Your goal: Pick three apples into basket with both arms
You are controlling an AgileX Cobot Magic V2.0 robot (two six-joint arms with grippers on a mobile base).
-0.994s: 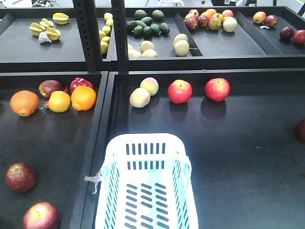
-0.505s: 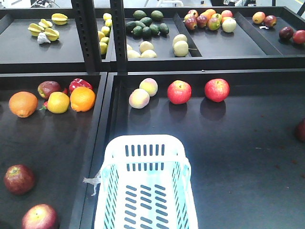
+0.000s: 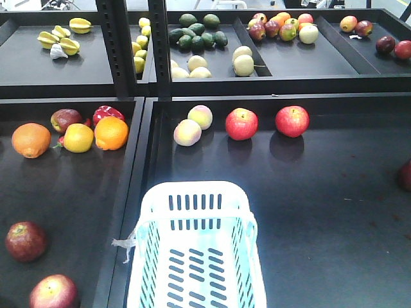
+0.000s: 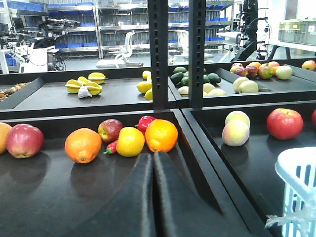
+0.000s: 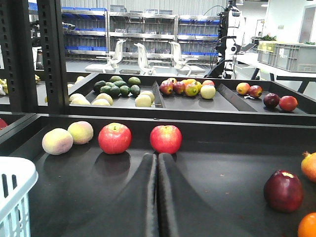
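Black display trays [image 3: 321, 212]: empty basket [image 3: 195, 193] centre, two dark red apples [image 3: 26, 241] left, third apple [image 3: 405, 174] far right. Left gripper [image 4: 153, 159] and right gripper [image 5: 157, 158], closed on nothing, appear yet to start; jaws must open first.

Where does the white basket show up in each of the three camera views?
Front view: basket at the bottom centre.
Left wrist view: basket corner at the bottom right edge.
Right wrist view: basket corner at the bottom left.
Shared landmark: the two pale peaches, beyond the basket in every view.
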